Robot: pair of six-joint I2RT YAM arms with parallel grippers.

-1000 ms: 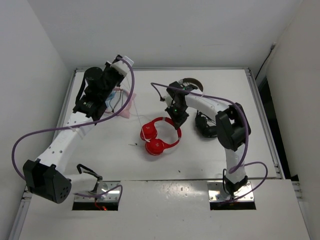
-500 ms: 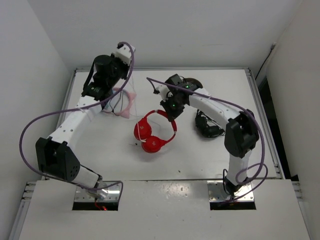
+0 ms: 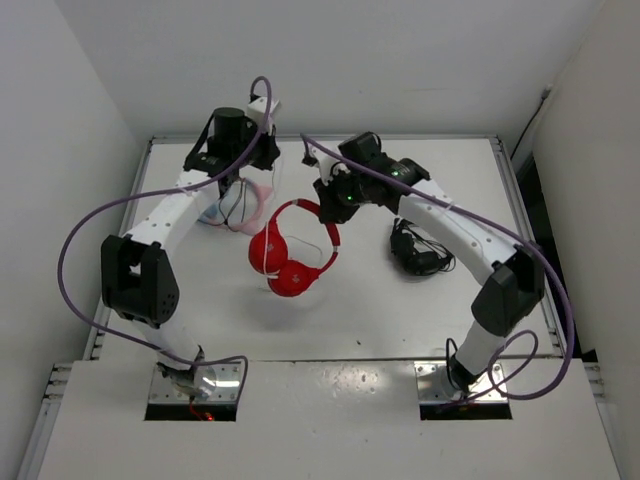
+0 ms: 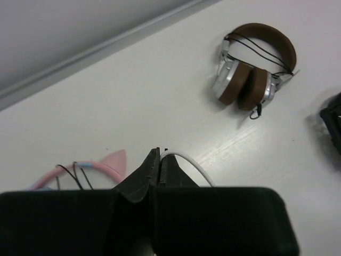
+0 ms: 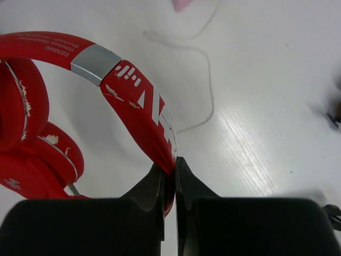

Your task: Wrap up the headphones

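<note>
moved: both arms have swung toward the far middle of the table (image 3: 400,310), and the red headphones (image 3: 290,255) have travelled left with the right gripper (image 5: 169,172).
right gripper: jaws clamped on the red headband (image 5: 136,104), likely to anchor the set while the cord is handled.
left gripper (image 4: 159,162): jaws pressed together, pinching the thin white cable (image 4: 187,164), probably to draw it out for winding.
headphones: mid-table, ear cups lying to the near left of the right gripper; pink cat-ear headphones (image 4: 104,166) lie just beside the left gripper.
</note>
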